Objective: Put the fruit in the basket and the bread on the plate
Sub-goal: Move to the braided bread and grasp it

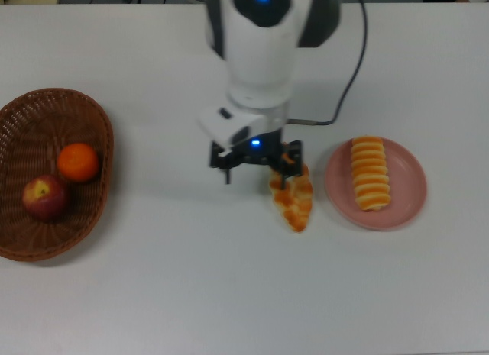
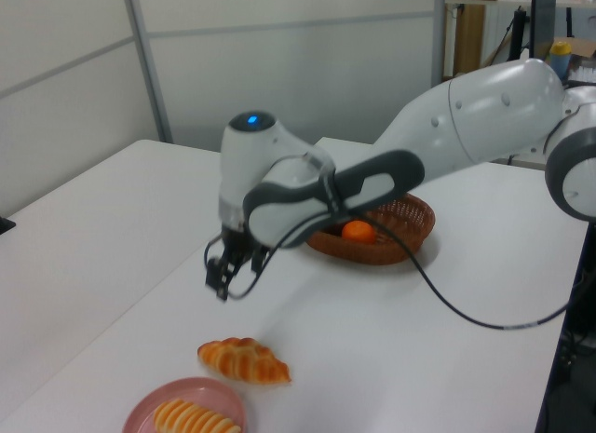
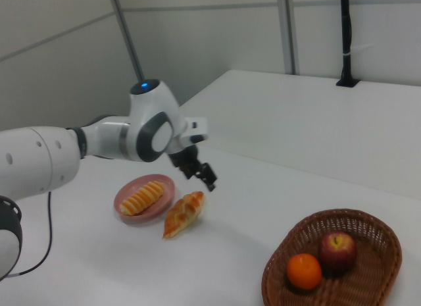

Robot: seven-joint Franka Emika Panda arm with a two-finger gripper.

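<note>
Above braided loaf point(image 1: 293, 198), hand point(image 1: 256, 166) open, empty; fruit in basket point(image 1: 95, 118). Next: descend, grip loaf, carry to plate point(image 1: 409, 195).

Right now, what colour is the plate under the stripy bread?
Pink, plain all over; the plate shows best in the top view.

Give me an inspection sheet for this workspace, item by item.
Surface: white table, bare apart from the job's things.
Job's things: mandarin and apple in the wicker basket; striped roll on the pink plate; braided loaf on the table beside the plate, not on it.
Clutter: nothing seen.
Tool: tool open, empty, above the table next to the braided loaf.
Cables: black cable hangs from the arm.
Surroundings: grey wall panels; a second white table.
</note>
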